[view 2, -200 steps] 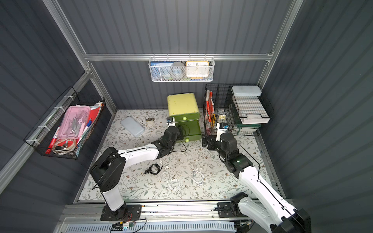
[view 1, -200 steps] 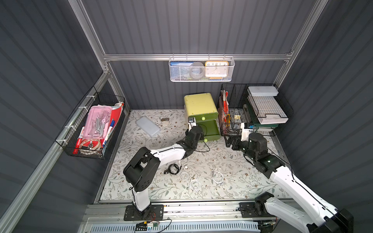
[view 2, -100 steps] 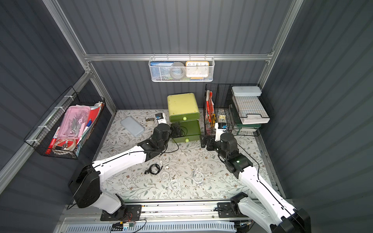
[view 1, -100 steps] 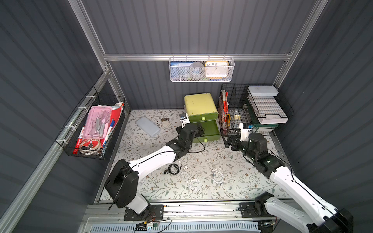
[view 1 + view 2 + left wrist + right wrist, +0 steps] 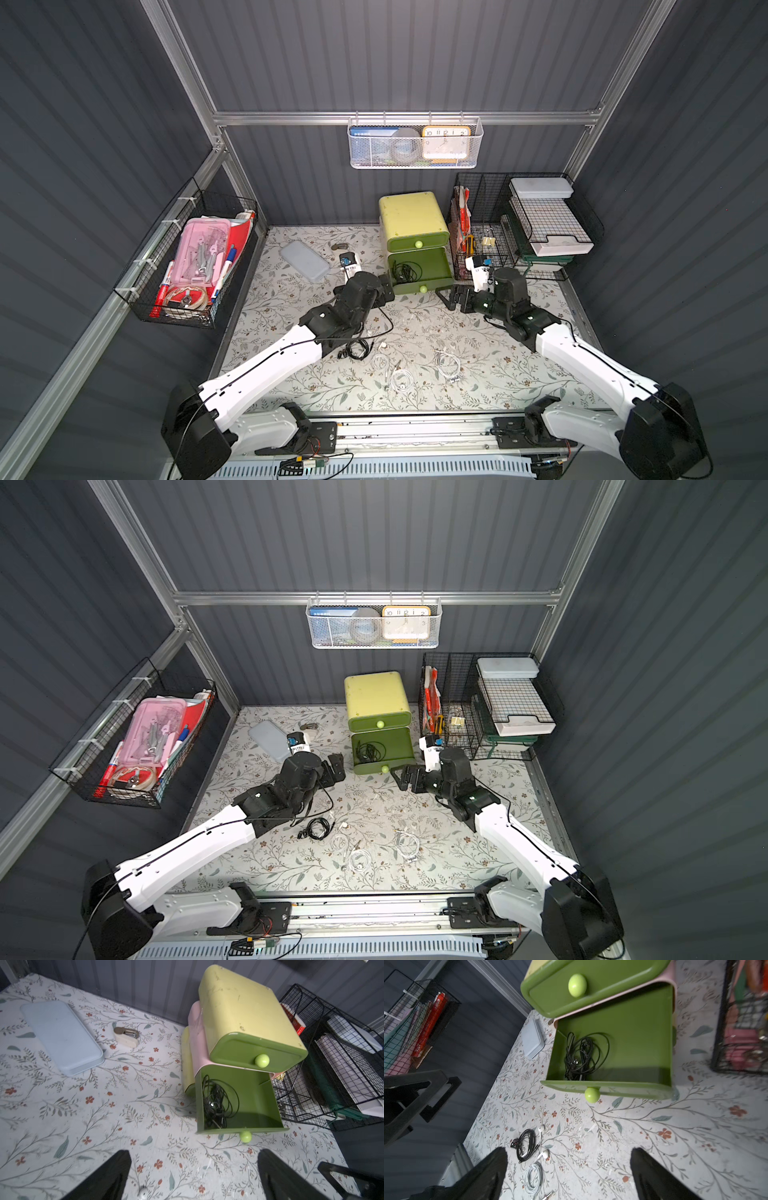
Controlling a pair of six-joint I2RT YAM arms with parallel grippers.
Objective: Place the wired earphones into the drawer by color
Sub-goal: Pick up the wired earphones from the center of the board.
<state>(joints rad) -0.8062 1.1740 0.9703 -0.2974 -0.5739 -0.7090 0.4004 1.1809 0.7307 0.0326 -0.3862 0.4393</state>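
Left arm has pulled back from the green cabinet (image 5: 411, 212) since a second ago. The left end effector (image 5: 385, 287) was at the lower drawer (image 5: 434, 272) and now sits off the drawer's left front corner, clear of it.

- Left end effector: fingers spread wide in the left wrist view, nothing between them. Released.
- Lower drawer: pulled out. One tangle of black earphones (image 5: 216, 1101) lies inside, toward the left side in both top views.
- Upper drawer (image 5: 415, 245): closed.
- Right end effector (image 5: 454, 297): moved a little and lower, just right of the drawer front, fingers apart, empty.
- Surface (image 5: 498, 365): one black coil (image 5: 357, 348) lies beside the left forearm. White earphones (image 5: 401, 380) lie in several loose coils nearer the front edge, well apart from the cabinet.
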